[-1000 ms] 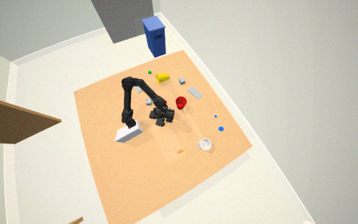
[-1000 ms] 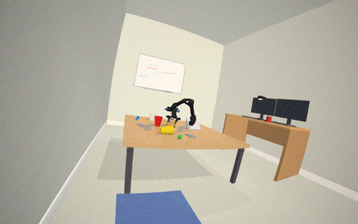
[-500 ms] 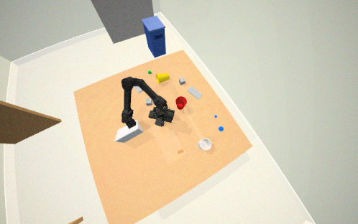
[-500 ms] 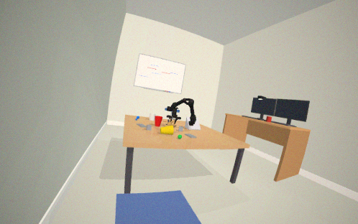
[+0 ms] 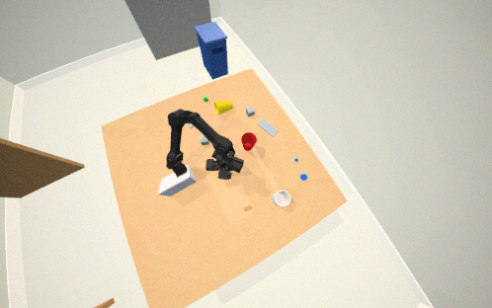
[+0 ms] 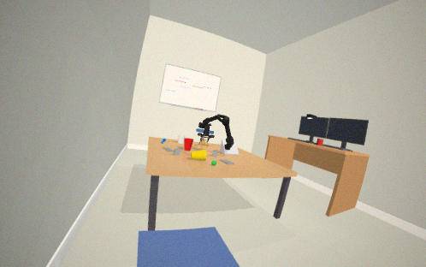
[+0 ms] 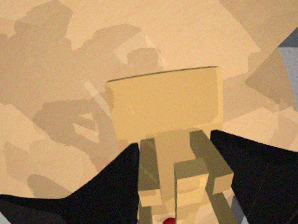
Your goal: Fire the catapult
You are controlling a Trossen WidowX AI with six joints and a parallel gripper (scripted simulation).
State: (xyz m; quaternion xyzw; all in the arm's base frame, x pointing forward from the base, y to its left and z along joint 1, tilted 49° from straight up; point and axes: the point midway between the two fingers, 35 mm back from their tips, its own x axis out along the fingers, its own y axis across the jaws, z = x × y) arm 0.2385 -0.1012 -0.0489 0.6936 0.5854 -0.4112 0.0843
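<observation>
My gripper (image 7: 174,143) is shut on the tan wooden catapult (image 7: 165,107), whose broad plate and arms show in the wrist view. In the exterior view the catapult (image 6: 204,145) is below the gripper (image 6: 205,136); any gap to the table is too small to tell. The top view shows the hand from above, hiding the catapult. The white mug (image 5: 282,198) (image 6: 180,139) stands upright. A round red thing (image 7: 170,221) shows at the wrist view's bottom edge, possibly the ball; I cannot tell.
A red cup (image 5: 248,140) (image 6: 188,144) stands near the hand. A yellow cup (image 5: 223,107) (image 6: 198,155) lies on its side. Blue balls (image 5: 303,177), a green ball (image 5: 205,99) (image 6: 214,163), a grey block (image 5: 250,112) and a grey plate (image 5: 268,127) lie on the table.
</observation>
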